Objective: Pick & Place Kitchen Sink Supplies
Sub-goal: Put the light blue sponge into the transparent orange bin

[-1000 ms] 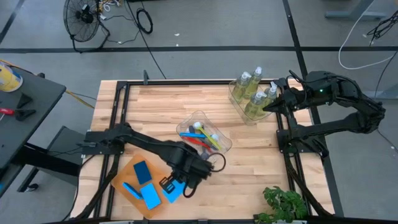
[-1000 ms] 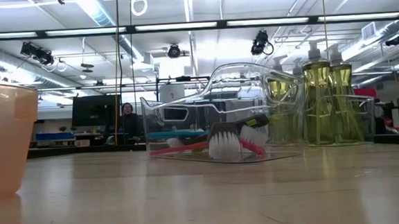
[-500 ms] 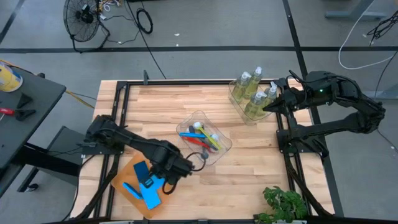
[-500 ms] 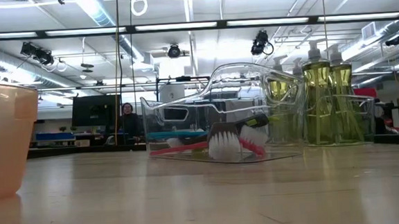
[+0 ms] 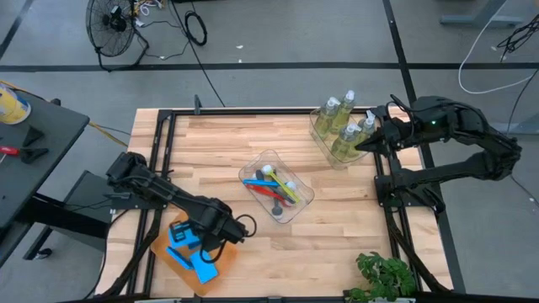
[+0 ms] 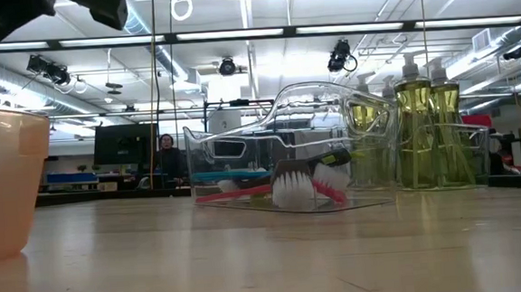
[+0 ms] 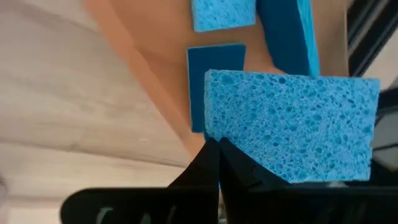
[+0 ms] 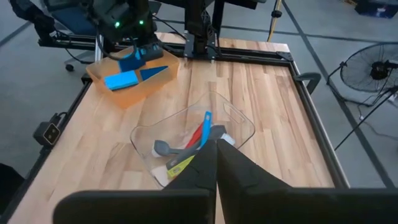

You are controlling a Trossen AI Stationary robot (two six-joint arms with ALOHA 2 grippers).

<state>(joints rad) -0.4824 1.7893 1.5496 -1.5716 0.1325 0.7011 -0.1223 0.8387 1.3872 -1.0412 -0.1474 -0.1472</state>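
Between the left jaws: blue sponge (image 7: 292, 127).

- Wooden table (image 5: 219, 160), butcher-block top, black frame.
- Orange tray (image 5: 162, 242) on its near left corner.
- Clear tub of brushes (image 5: 296, 199) at centre.
- Clear tub of soap bottles (image 5: 321, 133) at far right.

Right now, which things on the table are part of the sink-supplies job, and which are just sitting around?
Job:
soap bottles
brushes
sponges
sponge held by the left gripper over the orange tray

Lying about:
clear tubs
plant
fan
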